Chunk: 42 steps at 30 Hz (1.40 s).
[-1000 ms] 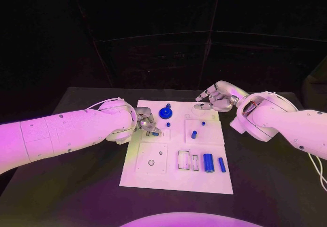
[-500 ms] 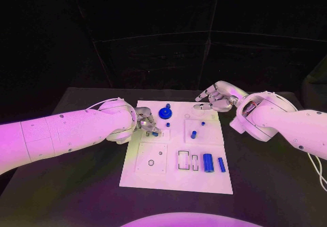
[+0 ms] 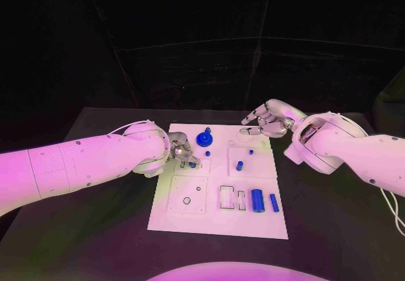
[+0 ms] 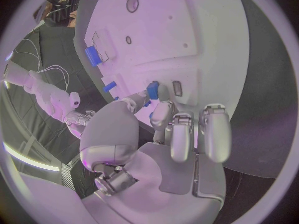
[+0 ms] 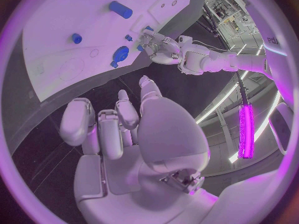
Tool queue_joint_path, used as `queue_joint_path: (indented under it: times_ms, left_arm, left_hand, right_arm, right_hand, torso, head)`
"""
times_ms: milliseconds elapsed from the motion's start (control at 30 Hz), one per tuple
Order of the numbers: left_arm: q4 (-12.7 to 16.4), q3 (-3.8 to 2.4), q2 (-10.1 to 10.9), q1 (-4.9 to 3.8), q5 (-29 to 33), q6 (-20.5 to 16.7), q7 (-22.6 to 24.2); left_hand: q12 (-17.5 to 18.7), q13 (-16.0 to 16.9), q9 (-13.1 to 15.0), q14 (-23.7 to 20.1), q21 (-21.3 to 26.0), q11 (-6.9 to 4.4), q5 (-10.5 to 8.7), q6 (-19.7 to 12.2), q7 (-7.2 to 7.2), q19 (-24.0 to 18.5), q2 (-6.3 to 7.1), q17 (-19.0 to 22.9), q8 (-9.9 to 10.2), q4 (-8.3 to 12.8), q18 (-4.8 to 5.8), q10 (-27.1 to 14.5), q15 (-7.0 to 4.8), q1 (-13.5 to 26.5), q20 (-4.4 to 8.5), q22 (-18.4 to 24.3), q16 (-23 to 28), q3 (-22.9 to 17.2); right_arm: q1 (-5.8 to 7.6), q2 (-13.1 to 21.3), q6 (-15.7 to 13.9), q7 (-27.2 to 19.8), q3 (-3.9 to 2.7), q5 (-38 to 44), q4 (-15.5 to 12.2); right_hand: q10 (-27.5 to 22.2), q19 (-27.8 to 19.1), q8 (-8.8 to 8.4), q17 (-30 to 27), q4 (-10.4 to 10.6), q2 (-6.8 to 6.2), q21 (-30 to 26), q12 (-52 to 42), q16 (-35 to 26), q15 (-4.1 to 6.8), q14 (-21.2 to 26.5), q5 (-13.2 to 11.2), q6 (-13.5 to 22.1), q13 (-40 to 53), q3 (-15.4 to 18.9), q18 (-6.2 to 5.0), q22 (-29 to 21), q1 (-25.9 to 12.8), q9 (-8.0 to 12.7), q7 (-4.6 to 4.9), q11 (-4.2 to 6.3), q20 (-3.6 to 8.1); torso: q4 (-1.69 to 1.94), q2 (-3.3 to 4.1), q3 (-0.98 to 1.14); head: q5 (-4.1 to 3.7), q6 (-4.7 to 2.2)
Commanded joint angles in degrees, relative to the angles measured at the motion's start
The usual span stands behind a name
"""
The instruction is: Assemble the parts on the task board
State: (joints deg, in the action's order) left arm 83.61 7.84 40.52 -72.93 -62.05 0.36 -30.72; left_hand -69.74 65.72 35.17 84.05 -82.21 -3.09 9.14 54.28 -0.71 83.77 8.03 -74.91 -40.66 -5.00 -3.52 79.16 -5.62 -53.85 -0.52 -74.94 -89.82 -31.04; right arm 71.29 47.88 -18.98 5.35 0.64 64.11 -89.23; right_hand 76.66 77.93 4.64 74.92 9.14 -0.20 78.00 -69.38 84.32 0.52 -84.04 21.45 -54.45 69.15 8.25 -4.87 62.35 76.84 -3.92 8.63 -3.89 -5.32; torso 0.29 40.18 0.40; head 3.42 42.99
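Observation:
The white task board (image 3: 196, 218) lies in the middle of the black table. My left hand (image 3: 178, 148) hovers over the board's left edge and pinches a small blue part (image 4: 152, 89) between thumb and finger, right beside a small rectangular slot (image 4: 177, 88). In the head view that part (image 3: 192, 165) shows just below the fingertips. My right hand (image 3: 267, 122) hangs at the board's far right corner, fingers apart and holding nothing. A round blue disc (image 3: 205, 139), short blue pegs (image 3: 240, 166) and a thick blue cylinder (image 3: 258, 201) sit on the board.
A thin blue bar (image 3: 274, 203) lies beside the cylinder, next to two empty rectangular slots (image 3: 227, 197). A ring-shaped recess (image 3: 187, 201) marks the near left panel. Bare black table (image 3: 337, 222) surrounds the board. The right wrist view shows the board (image 5: 62, 59) and my left hand (image 5: 163, 47).

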Motion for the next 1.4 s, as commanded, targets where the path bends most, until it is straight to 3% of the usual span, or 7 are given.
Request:
queue_joint_path:
  times_ms: [33,400,600,800,1000,1133,1400]
  left_arm:
    - [0.0,0.01,-0.1,-0.01,-0.3,1.0,-0.4]
    - [-0.3,0.0,-0.1,-0.01,-0.3,0.2,-0.4]
    - [0.0,-0.03,0.2,-0.02,0.0,-0.8,-0.3]
    - [0.8,-0.26,1.0,-0.22,0.5,-1.4,-0.2]
    - [1.8,-3.02,2.2,-0.72,0.7,0.7,-0.3]
    - [1.3,-5.15,2.7,-2.06,0.8,5.0,-0.5]
    - [-7.1,-6.26,-0.1,-5.47,1.9,13.2,-0.6]
  left_hand:
    - [-0.4,0.2,0.1,6.0,-0.4,0.03,-0.3,0.4,-0.01,0.8,0.0,-15.1,-0.3,-0.2,0.78,0.5,-0.44,0.9,0.12,-2.3,-0.2,0.6]
    - [-0.7,0.4,0.3,6.0,-0.6,-0.03,-0.62,1.1,0.08,1.0,0.64,-15.1,-0.6,-3.4,0.86,0.8,-0.49,4.6,0.17,-2.7,-0.2,7.5]
    - [-0.7,0.5,0.4,6.0,-0.6,-0.12,-5.98,1.0,0.31,1.0,-0.49,-15.1,-0.7,-6.8,0.88,0.7,-0.75,4.6,0.34,-2.8,-0.2,16.1]
    - [-0.7,0.4,0.5,6.0,-0.5,-0.17,-6.27,0.9,0.27,1.0,-0.95,-15.1,-0.7,-8.5,0.85,0.7,-0.71,3.9,0.43,-2.9,-0.2,19.8]
    - [0.5,-0.9,0.5,6.0,0.3,0.02,-6.28,0.0,-0.03,0.5,-1.94,-15.1,-0.4,-9.2,0.6,-0.2,-0.58,1.0,0.36,-1.7,-0.2,23.3]
    - [3.9,-4.9,-0.5,6.0,2.5,1.06,-6.2,-3.0,-1.29,-1.1,-2.6,-15.1,1.6,-8.8,-0.03,-3.0,0.19,-2.1,-0.24,1.4,-0.2,25.4]
    - [4.7,-6.1,-2.4,6.0,3.5,2.17,-6.12,-4.5,-2.51,-1.7,-3.91,-15.1,4.1,-8.8,-0.32,-3.9,1.18,-4.9,-1.23,2.6,-0.2,27.7]
  right_arm:
    - [0.12,0.0,0.0,-0.3,-0.04,0.1,-0.1]
    - [0.12,-0.1,-0.1,-0.4,-0.04,-0.1,0.1]
    - [0.12,-0.2,-0.2,-0.5,-0.04,-0.2,0.3]
    - [0.12,-0.2,-0.2,-0.5,-0.04,-0.2,0.4]
    - [0.12,-0.2,-0.3,-0.5,-0.04,-0.2,0.6]
    - [0.12,-0.2,-0.3,-0.5,-0.04,-0.3,0.8]
    - [0.12,-0.5,-0.4,-0.6,-0.04,-0.3,1.2]
  right_hand:
    - [-0.2,-0.4,0.38,4.9,-0.1,0.13,-0.3,0.3,-0.2,0.31,-3.6,0.2,-0.3,-0.1,0.3,-0.43,0.0,0.1,-0.1,-0.05,0.36,0.06]
    - [-0.3,-0.7,0.31,4.6,0.8,0.22,-0.7,0.5,-0.4,0.31,-3.6,-0.4,-0.2,-0.3,1.2,-0.52,-0.6,-0.6,0.0,-0.03,0.33,0.07]
    - [-0.4,-0.7,0.29,4.5,1.2,0.31,-0.8,0.6,-0.5,0.3,-3.5,-1.0,-0.1,-0.5,1.6,-0.56,-0.9,-0.8,0.0,-0.01,0.31,0.06]
    - [-0.5,-0.8,0.28,4.5,1.4,0.35,-0.9,0.6,-0.6,0.29,-3.5,-1.1,-0.1,-0.6,1.8,-0.57,-1.0,-1.0,0.0,0.0,0.3,0.06]
    - [-0.5,-0.8,0.27,4.4,1.5,0.36,-1.0,0.7,-0.6,0.29,-3.5,-1.2,-0.1,-0.6,1.9,-0.59,-1.1,-1.0,0.0,0.0,0.29,0.06]
    - [-0.5,-0.8,0.27,4.4,1.6,0.39,-1.0,0.7,-0.7,0.29,-3.5,-1.2,-0.1,-0.7,1.9,-0.6,-1.1,-1.1,0.0,0.0,0.29,0.06]
    - [-0.5,-0.8,0.27,4.4,1.6,0.41,-1.0,0.7,-0.7,0.29,-3.5,-1.2,-0.1,-0.6,2.0,-0.61,-1.2,-1.1,0.0,0.0,0.29,0.06]
  torso:
    - [0.01,0.0,-0.01]
    - [0.06,-0.02,-0.03]
    - [0.07,-0.04,-0.06]
    - [0.02,-0.03,-0.02]
    - [0.04,-0.04,-0.04]
    - [0.09,-0.03,-0.02]
    - [-0.01,0.01,0.03]
  head:
    - [-0.06,0.09]
    - [-0.09,0.1]
    - [-0.12,0.08]
    - [-0.12,0.0]
    - [-0.29,-0.16]
    - [-0.19,-0.23]
    - [0.24,-0.39]
